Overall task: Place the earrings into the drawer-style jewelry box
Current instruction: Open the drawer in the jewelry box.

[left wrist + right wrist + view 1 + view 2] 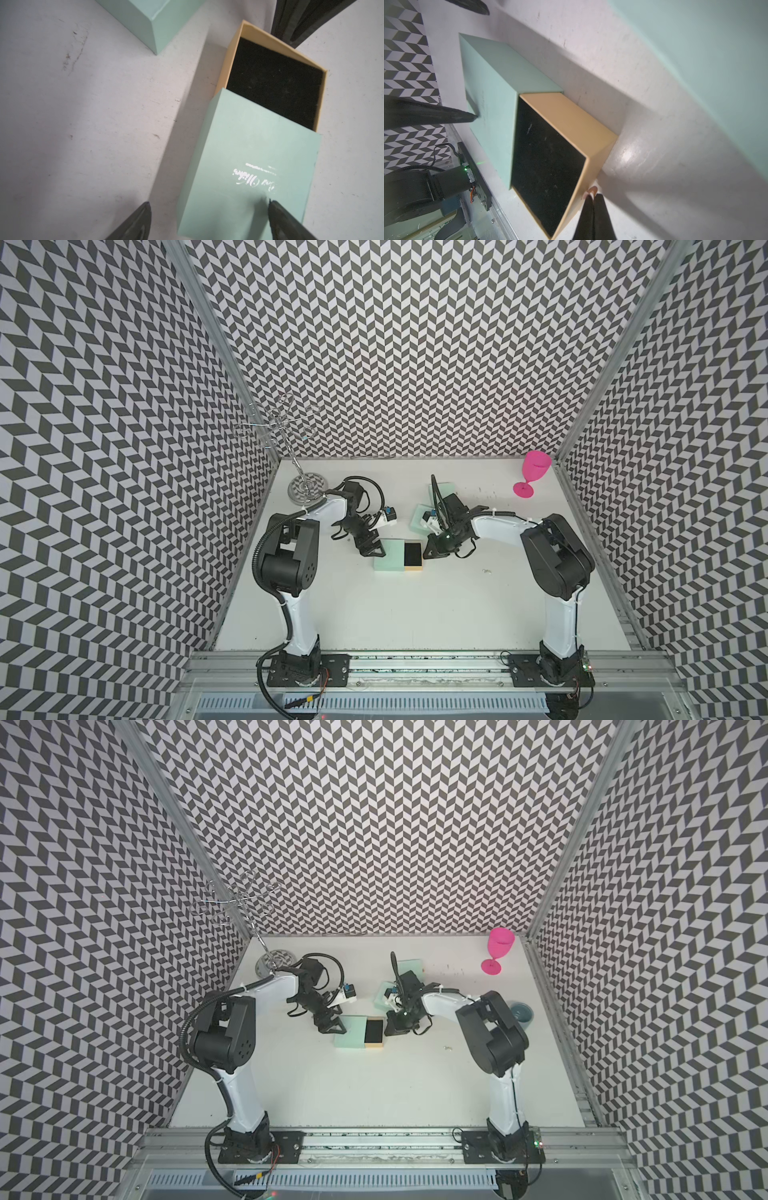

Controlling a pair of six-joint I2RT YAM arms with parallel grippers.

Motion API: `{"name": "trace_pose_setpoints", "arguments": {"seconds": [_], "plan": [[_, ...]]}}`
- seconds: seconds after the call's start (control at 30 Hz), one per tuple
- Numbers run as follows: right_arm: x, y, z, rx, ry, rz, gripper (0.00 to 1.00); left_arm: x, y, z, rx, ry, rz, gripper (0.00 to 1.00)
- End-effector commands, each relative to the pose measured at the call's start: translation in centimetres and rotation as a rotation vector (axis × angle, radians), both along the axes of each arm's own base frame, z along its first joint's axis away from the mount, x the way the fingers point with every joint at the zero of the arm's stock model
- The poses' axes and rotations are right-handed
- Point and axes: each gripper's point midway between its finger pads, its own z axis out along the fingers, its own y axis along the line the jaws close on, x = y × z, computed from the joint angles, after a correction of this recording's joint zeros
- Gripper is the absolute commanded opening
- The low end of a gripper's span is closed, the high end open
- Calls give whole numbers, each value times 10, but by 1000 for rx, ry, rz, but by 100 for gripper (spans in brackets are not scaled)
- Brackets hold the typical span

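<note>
Two pincers attend the drawer-style jewelry box [390, 558], which sits mid-worktop [374, 614]. I see the left pincer [372, 549] spread wide and holding nothing. One of its fingertips [276, 209] presses on top of the mint sleeve [249, 149], while its partner hangs beside the box over bare worktop. The right pincer [592, 198] is closed tight on the small pull tab [592, 189] at the right end of the tan drawer [571, 116]. The drawer stands drawn out to the right, its black foam bed bare.

The earrings [486, 571] lie on the worktop to the right of the box and slightly nearer, well apart from it. They show only as a tiny silvery glint, too small for me to tell their shape. I judge them very light, stiff and slippery, likely to skid or flick away under a careless pinch, and easily lost against the pale surface. I would take hold from straight above, with the fingertips down to the worktop on either side of the cluster, closing slowly. The foam should stop them rolling once released.
</note>
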Motion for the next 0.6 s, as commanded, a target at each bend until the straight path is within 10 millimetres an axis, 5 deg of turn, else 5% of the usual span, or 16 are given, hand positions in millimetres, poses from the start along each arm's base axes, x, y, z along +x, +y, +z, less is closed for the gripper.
{"name": "trace_pose_setpoints", "arguments": {"seconds": [0.0, 0.57], "plan": [[1, -21, -5, -81, -9, -33, 0, -3, 5, -11, 32, -14, -32, 88], [8, -24, 0, -112, -26, -19, 3, -5, 5, -8, 25, -25, -30, 88]]}}
